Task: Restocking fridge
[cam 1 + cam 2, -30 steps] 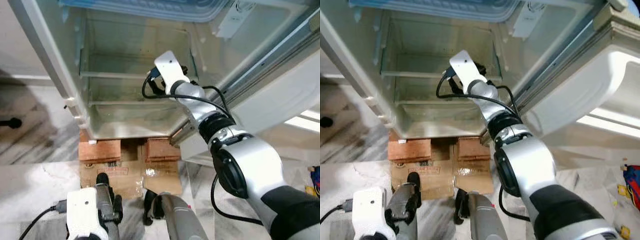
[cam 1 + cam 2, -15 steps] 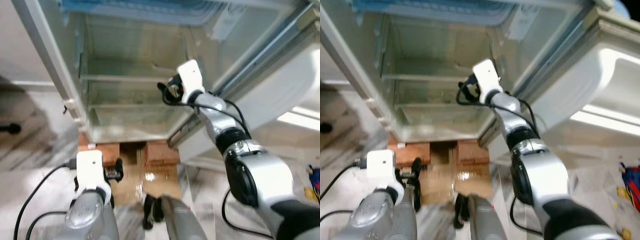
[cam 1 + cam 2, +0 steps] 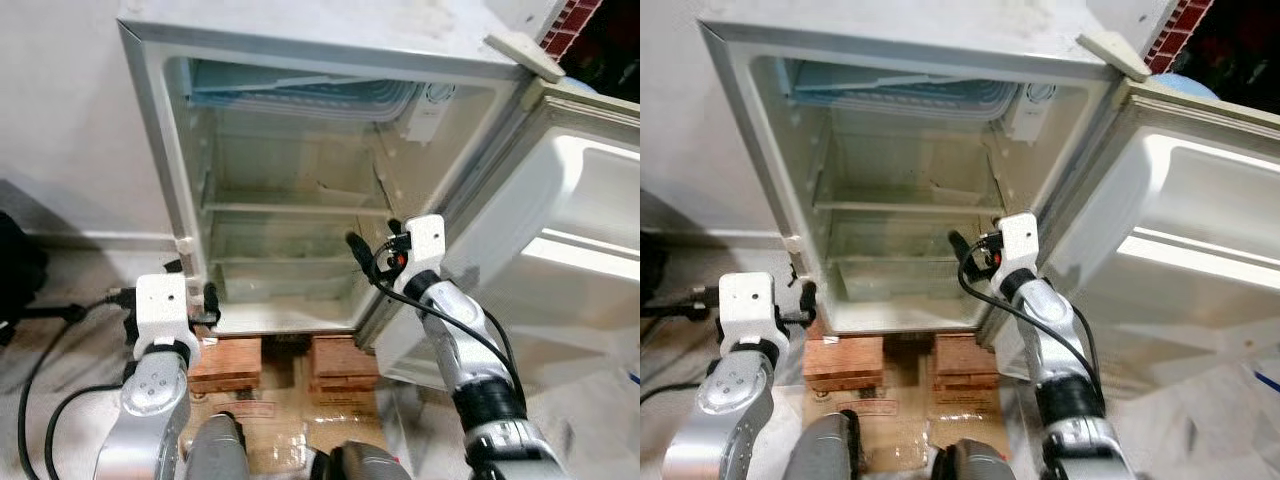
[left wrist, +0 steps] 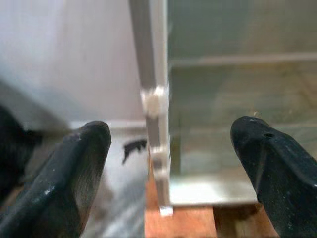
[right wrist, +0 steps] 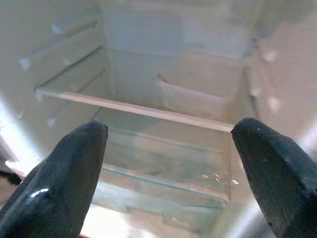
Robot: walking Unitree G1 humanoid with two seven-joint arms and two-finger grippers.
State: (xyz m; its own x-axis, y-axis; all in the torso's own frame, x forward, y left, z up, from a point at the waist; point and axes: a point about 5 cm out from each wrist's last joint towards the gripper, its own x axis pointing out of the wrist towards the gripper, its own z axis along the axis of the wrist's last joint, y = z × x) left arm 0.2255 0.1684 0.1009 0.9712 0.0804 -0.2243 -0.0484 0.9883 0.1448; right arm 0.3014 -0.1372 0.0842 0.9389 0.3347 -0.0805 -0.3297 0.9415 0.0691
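Nearest me the left gripper (image 4: pixel 168 163) hangs released, fingers spread wide, just before the fridge's (image 3: pixel 170 190) left front edge. The right gripper (image 5: pixel 168 173) — also released, holding nothing — points into the open compartment from its lower right corner. The fridge stands on bricks (image 3: pixel 228 362), door (image 3: pixel 560 250) swung right, glass shelf (image 5: pixel 133 106) and drawer (image 3: pixel 290 285) bare.

Silver arms (image 3: pixel 455 330), white wrist blocks (image 3: pixel 160 305), looping black cables (image 3: pixel 45 440), seemingly glossy black fingers (image 4: pixel 64 183)
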